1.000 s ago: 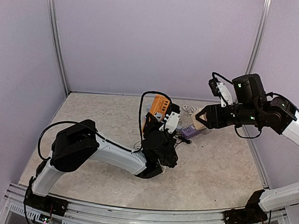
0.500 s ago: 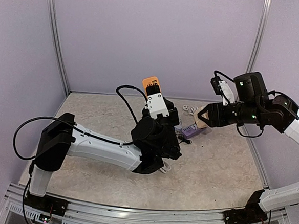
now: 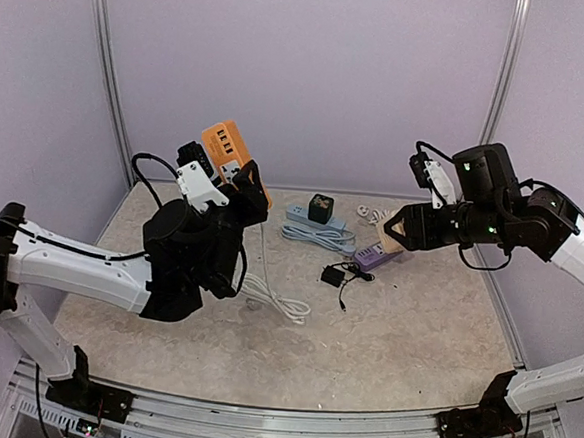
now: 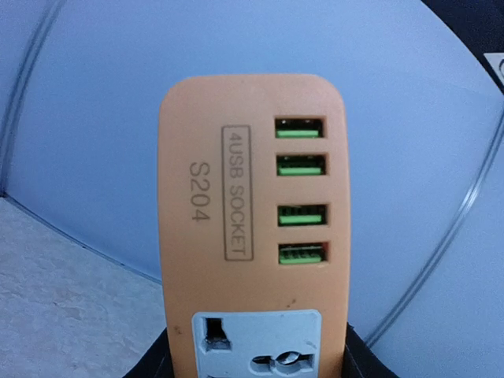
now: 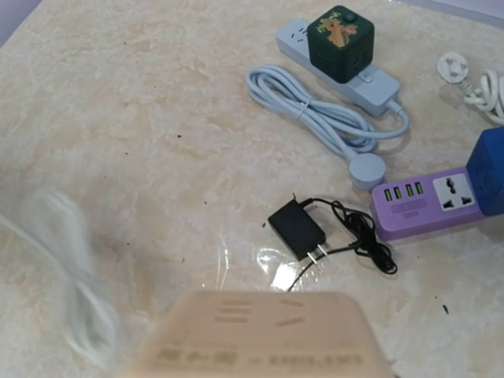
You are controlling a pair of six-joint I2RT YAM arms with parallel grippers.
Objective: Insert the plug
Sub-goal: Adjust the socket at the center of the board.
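Soft, even light leaves only faint shadows on the worktop [image 3: 415,328]. In the right wrist view glare sits on the worktop beside the black adapter [image 5: 297,228], the beige block [image 5: 260,339] at the bottom edge is out of focus and the white cable [image 5: 71,307] is smeared. The left wrist view renders the orange socket strip [image 4: 252,213] sharp, but the wall frame [image 4: 429,264] bows.

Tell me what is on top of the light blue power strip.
A dark green cube adapter sits on the light blue power strip. The strip's face under it is covered, so any plug connection is hidden.
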